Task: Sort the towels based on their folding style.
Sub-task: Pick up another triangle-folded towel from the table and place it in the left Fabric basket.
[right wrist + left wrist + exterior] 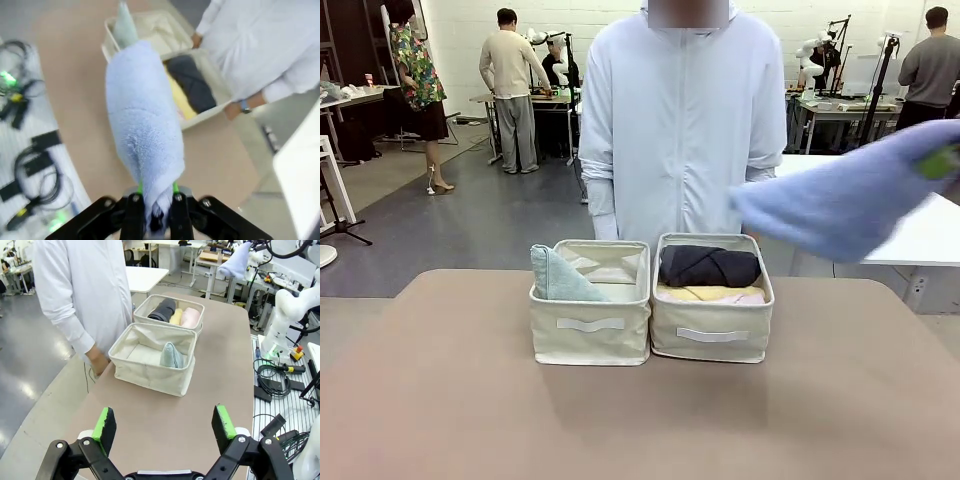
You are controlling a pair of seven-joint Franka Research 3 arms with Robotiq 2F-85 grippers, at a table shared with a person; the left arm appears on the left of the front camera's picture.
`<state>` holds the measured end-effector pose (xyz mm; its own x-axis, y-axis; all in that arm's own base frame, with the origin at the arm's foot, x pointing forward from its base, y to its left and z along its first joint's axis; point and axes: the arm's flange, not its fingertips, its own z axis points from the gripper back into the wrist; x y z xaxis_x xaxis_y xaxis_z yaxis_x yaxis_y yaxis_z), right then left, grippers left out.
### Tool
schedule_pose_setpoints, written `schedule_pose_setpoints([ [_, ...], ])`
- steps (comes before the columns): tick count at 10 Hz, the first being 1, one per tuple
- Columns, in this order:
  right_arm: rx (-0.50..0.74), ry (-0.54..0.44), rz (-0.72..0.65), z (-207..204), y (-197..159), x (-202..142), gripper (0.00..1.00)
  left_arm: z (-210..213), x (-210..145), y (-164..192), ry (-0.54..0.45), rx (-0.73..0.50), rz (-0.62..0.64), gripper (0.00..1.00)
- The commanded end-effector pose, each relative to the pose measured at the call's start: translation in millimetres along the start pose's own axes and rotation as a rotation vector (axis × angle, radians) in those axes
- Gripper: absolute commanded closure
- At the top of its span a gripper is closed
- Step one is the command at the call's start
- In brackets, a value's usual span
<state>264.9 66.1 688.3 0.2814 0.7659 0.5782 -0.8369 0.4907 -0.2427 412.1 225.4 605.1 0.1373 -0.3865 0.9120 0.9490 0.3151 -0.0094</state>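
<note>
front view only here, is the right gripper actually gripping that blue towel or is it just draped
Observer: Gripped. The right gripper is shut on one end of the periwinkle blue towel.
Operator: and the other arm
Observer: The left gripper is open, holding nothing, above the table.
Operator: which rolls are already binned
Observer: The right fabric bin holds three side by side: dark grey towel, yellow towel, pink towel.

Mid-frame on the tan bench [440, 400], two cream fabric bins stand touching: the left bin [590, 340] holds a pale green-grey cone towel [560, 277], the right bin [712, 345] a dark grey rolled towel [708, 266] over a yellow towel [705, 293], while a periwinkle blue towel [850, 205] hangs at the right edge.
</note>
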Motion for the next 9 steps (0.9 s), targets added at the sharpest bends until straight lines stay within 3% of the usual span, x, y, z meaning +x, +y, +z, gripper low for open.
schedule_pose_setpoints([
  [1,-0.07,0.19,-0.021,-54,7,49,0.85,2,0,0,-0.013,0.002,-0.01,0.0],
  [3,-0.079,0.335,-0.003,-94,14,78,0.85,2,0,0,-0.013,0.002,-0.01,0.0],
  [6,-0.009,0.395,0.046,-98,22,102,0.85,2,0,0,-0.013,0.002,-0.01,0.0],
  [7,0.002,0.548,0.166,-90,27,91,0.85,2,0,0,-0.013,0.002,-0.01,0.0],
  [8,-0.047,0.382,0.042,-117,22,91,0.85,2,0,0,-0.013,0.002,-0.01,0.0],
  [9,-0.047,0.382,0.042,-117,22,91,0.85,2,0,0,-0.013,0.002,-0.01,0.0],
])
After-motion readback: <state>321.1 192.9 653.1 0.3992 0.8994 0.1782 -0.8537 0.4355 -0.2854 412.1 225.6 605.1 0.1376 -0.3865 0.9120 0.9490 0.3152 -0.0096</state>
